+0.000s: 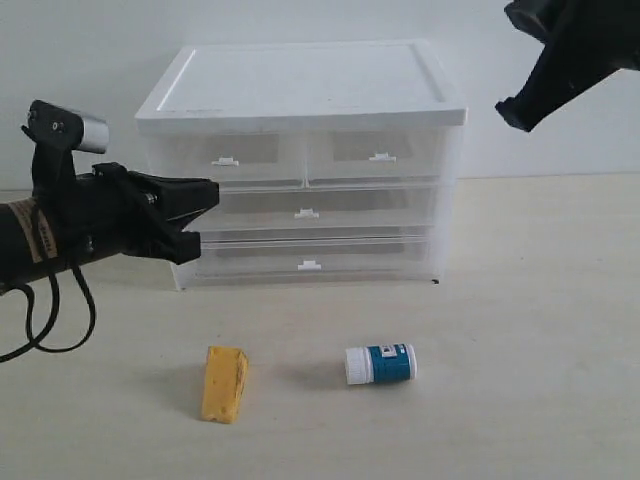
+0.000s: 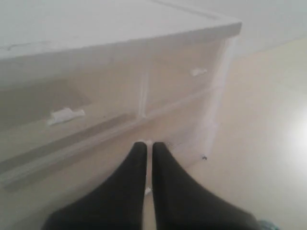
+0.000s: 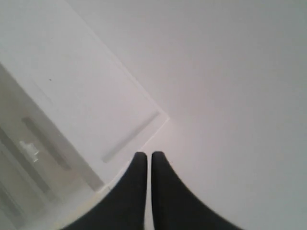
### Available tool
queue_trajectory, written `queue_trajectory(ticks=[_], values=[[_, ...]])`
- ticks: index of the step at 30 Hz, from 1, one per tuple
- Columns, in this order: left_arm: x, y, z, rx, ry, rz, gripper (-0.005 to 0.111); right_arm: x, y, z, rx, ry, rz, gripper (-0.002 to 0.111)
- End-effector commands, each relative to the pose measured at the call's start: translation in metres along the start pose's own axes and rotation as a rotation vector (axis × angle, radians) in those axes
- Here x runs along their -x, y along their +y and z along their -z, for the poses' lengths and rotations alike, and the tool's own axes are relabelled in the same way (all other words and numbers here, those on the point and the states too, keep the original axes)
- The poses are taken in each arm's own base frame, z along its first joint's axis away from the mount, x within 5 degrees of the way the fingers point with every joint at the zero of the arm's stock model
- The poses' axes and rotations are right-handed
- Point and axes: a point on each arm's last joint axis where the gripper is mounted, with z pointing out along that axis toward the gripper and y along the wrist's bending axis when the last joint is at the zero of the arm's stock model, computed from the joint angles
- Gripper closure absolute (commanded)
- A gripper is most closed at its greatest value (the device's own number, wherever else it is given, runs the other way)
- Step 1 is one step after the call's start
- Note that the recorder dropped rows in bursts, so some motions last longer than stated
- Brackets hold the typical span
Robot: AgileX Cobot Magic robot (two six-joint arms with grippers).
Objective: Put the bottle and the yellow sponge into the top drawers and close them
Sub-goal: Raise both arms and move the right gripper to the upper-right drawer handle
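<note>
The yellow sponge (image 1: 225,384) lies on the table in front of the cabinet, left of the bottle (image 1: 380,364), which lies on its side with its white cap to the left. Both top drawers (image 1: 238,158) (image 1: 372,154) of the white-topped cabinet (image 1: 300,85) are pushed in. My left gripper (image 1: 205,205) hovers by the cabinet's left front, level with the lower drawers, shut and empty (image 2: 149,145). My right gripper (image 1: 515,112) hangs high out to the right of the cabinet, shut and empty (image 3: 146,155). One top drawer's handle tab (image 2: 65,115) shows close in the left wrist view.
Two full-width translucent drawers (image 1: 306,211) (image 1: 310,262) sit below the top pair, both pushed in. A black cable (image 1: 50,320) loops under the left arm. A plain white wall (image 1: 80,50) stands behind the cabinet.
</note>
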Motion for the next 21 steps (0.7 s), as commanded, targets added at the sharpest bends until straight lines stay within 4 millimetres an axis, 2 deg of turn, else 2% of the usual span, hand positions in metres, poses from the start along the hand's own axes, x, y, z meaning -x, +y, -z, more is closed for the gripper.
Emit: queue_trajectory(ticks=[1, 4, 11, 13, 14, 18, 21], values=[[-0.004, 0.035, -0.01, -0.025, -0.136, 0.156, 0.103, -0.005, 0.013, -0.014, 0.053, 0.013, 0.366, 0.108], [-0.017, 0.053, -0.017, -0.048, -0.165, 0.191, 0.103, -0.012, 0.021, -0.027, 0.071, 0.01, 0.378, 0.108], [-0.04, 0.061, -0.025, -0.008, -0.15, 0.068, 0.103, -0.035, 0.043, -0.053, 0.163, 0.056, 0.537, 0.108], [-0.041, 0.059, -0.026, -0.036, -0.175, 0.06, 0.103, -0.033, 0.051, -0.056, 0.186, 0.044, 0.543, 0.108], [-0.039, 0.058, -0.025, -0.046, -0.2, 0.019, 0.103, -0.027, 0.058, -0.057, 0.196, 0.014, 0.558, 0.106], [-0.036, 0.067, -0.024, 0.044, -0.24, 0.024, 0.103, -0.009, 0.074, -0.055, 0.209, -0.074, 0.598, 0.077], [-0.026, 0.076, -0.032, 0.075, -0.223, -0.021, 0.103, -0.013, 0.084, -0.061, 0.247, -0.062, 0.613, 0.07]])
